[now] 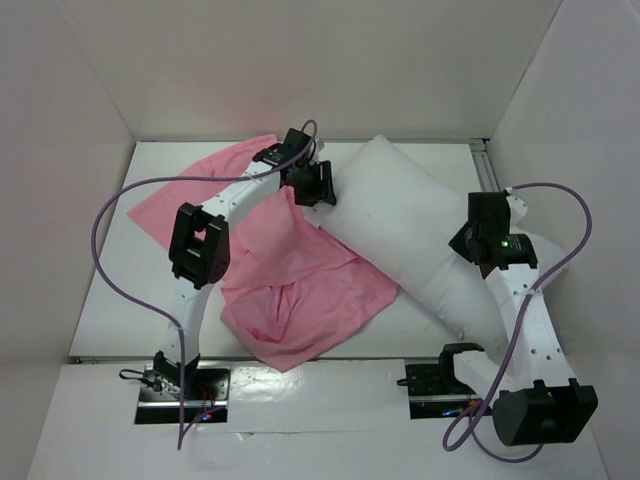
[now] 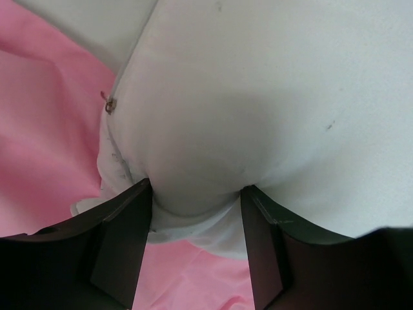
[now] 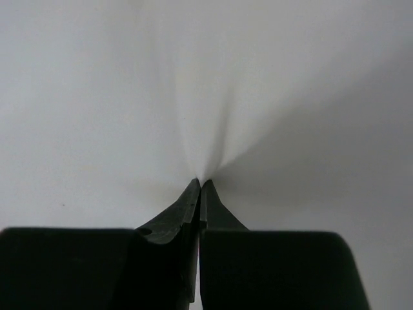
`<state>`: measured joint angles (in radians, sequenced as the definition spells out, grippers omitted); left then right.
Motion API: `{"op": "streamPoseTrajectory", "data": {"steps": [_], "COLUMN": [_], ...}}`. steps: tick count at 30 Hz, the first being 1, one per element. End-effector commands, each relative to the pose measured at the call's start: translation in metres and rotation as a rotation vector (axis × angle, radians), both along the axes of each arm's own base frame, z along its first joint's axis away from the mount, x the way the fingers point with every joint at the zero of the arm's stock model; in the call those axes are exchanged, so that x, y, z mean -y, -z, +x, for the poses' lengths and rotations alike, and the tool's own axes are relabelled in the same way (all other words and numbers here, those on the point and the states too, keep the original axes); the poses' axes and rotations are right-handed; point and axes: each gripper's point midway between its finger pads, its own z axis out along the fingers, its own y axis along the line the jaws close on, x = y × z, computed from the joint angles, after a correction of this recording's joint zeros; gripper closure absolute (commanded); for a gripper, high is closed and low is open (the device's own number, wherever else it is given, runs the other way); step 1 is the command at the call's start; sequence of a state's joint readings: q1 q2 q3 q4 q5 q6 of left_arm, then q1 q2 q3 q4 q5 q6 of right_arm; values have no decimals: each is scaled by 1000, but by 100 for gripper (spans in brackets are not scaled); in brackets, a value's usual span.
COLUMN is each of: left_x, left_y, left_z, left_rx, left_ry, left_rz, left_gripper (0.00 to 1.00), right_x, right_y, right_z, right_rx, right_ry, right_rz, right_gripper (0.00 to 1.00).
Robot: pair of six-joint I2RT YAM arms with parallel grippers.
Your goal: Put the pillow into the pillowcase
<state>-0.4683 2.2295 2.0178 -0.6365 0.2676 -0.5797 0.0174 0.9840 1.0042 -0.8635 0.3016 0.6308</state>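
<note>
The top external camera is looking steeply down from high behind the rig, far enough back to be taking in the whole desk point(image 1: 165, 160). The left wrist camera is peering past the left fingers point(image 2: 122, 239), close over the pillow point(image 2: 258, 97) and pillowcase point(image 2: 45, 129). The right wrist camera is sitting nearer yet behind the right fingers point(image 3: 174, 219), white pillow fabric filling its frame. All three views are sharing the pillow.

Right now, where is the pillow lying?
In the top view the pillow lies diagonally right of centre, its left edge over the pink pillowcase, with the left hand and the right hand gripping it.
</note>
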Motion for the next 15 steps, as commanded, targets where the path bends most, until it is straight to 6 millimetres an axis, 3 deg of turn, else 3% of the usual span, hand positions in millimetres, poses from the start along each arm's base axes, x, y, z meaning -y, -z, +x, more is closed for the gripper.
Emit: {"op": "streamPoseTrajectory", "data": {"steps": [1,2,3,5,6,7,8,9,11,12,13,14,15], "left_x": [28,31,23,14,5,-11,-23,-38,-80,-95,-122,-131,-153], "left_y": [-7,-19,-20,-29,-45,-45,-46,-60,-50,-49,-50,-50,-49], "left_z": [-34,-41,-40,-44,-48,-45,-47,-53,-60,-66,-78,-85,-88], "left_rx": [-19,9,23,62,87,112,132,158,167,164,172,167,141], "left_ry": [112,138,119,119,109,74,73,57,-27,-60,-121,-179,-248], "left_rz": [-39,-30,7,58,84,156,215,257,430,479,561,573,592], "left_gripper": [32,30,27,21,18,18,18,18,20,21,21,21,21], "right_x": [10,8,0,-10,-22,-26,-39,-48,-76,-88,-103,-131,-150], "right_y": [-19,-26,-41,-61,-66,-86,-92,-94,-111,-108,-111,-109,-103], "right_z": [-8,-4,5,16,23,32,36,45,55,62,67,66,70], "right_rx": [-17,0,55,116,129,182,190,188,225,215,232,231,218], "right_ry": [30,5,-37,-125,-185,-212,-275,-303,-397,-430,-472,-552,-610], "right_rz": [-58,-58,-34,-34,-8,-7,-8,1,7,11,21,30,33], "right_gripper": [95,42,25,5,0,0,0,0,0,0,0,0,2]}}
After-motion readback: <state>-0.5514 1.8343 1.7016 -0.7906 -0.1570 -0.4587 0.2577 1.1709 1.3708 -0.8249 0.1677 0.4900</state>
